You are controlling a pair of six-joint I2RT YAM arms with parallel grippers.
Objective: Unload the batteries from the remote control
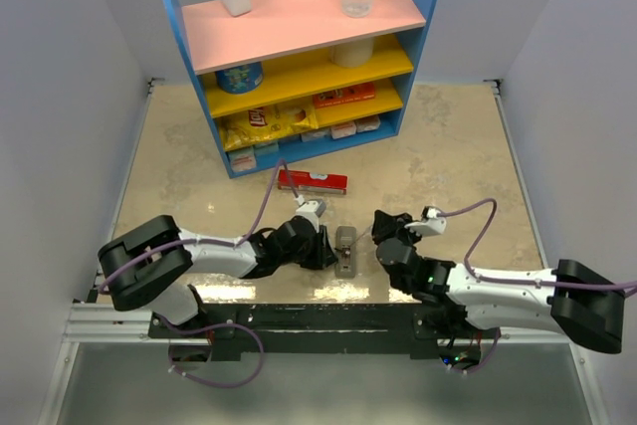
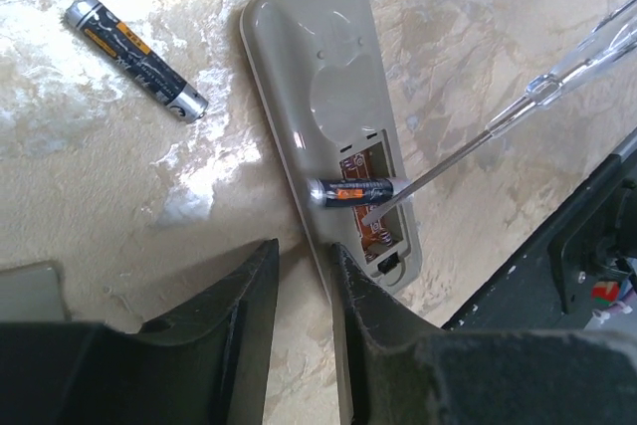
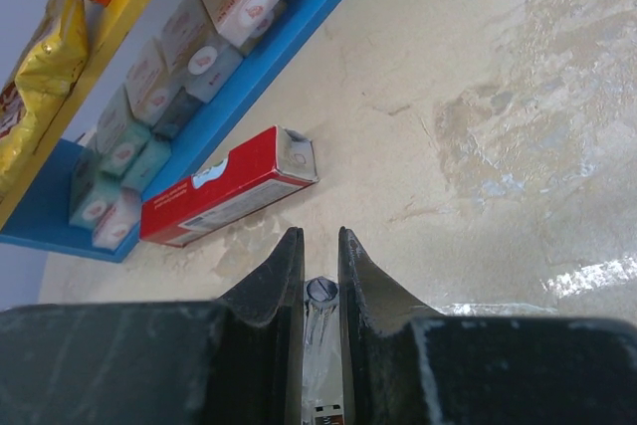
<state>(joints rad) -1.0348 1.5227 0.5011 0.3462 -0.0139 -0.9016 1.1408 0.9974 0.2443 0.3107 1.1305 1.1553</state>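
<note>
Black-orange cylindrical battery (image 2: 353, 189) in grey plastic remote control (image 2: 318, 67) seems light, slippery; grip its middle. Right fingers (image 3: 274, 296) clamp clear screwdriver (image 2: 572, 65); left fingers (image 2: 239, 306) unclear.

Battery (image 2: 353, 189) in remote control (image 2: 317, 67), second battery (image 2: 136, 55) beside

In the left wrist view, a finger of the left gripper (image 2: 304, 251) hides the 6 o'clock end of the remote control (image 2: 328, 97). The clear tool (image 2: 557, 79) is cut off at 2 o'clock, and a grey piece (image 2: 25, 291) at 9 o'clock. The right gripper (image 3: 319, 236) covers most of this tool. From above, we find the batteries (image 2: 134, 55) too small to see clearly.
</note>
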